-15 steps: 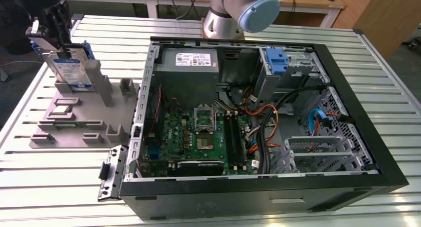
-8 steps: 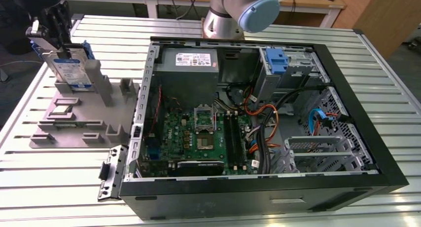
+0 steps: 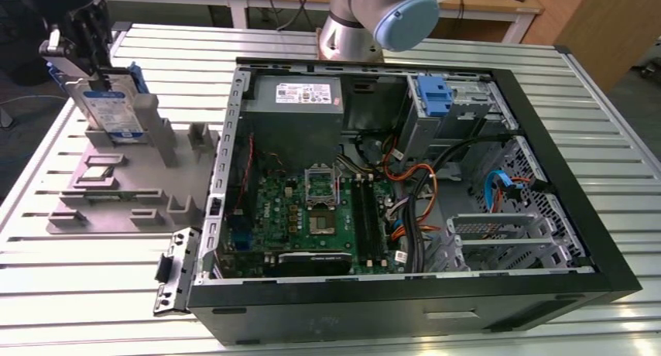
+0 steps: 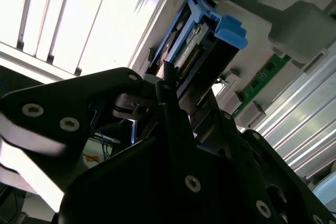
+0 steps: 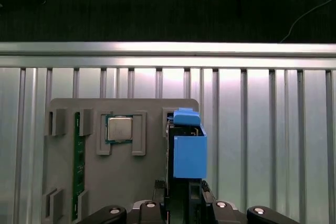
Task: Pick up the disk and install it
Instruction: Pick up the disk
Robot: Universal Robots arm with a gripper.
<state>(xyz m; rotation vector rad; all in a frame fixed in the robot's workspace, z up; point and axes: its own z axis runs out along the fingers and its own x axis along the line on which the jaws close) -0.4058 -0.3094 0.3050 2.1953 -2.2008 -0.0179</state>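
Observation:
The disk (image 3: pixel 110 112) stands on edge in a slot of the grey fixture (image 3: pixel 114 189) at the exterior view's left, its white label with the blue band facing the camera. My gripper (image 3: pixel 88 68) comes down on its upper edge and is shut on it. In the first wrist view, the gripper (image 5: pixel 181 188) has a finger on each side of the disk's body, with the blue rail (image 5: pixel 189 153) beyond them. The second wrist view has the gripper (image 4: pixel 173 85) pressed to the disk (image 4: pixel 191 51) near its connector end.
An open computer case (image 3: pixel 609 240) lies at the exterior view's right, with a motherboard (image 3: pixel 309 217), a grey power supply (image 3: pixel 294 100) and a drive bay holding a blue bracket (image 3: pixel 437 97). The fixture also carries a processor chip (image 5: pixel 119 128) and a green memory stick (image 5: pixel 77 166). The arm's base (image 3: pixel 377 15) stands behind the case.

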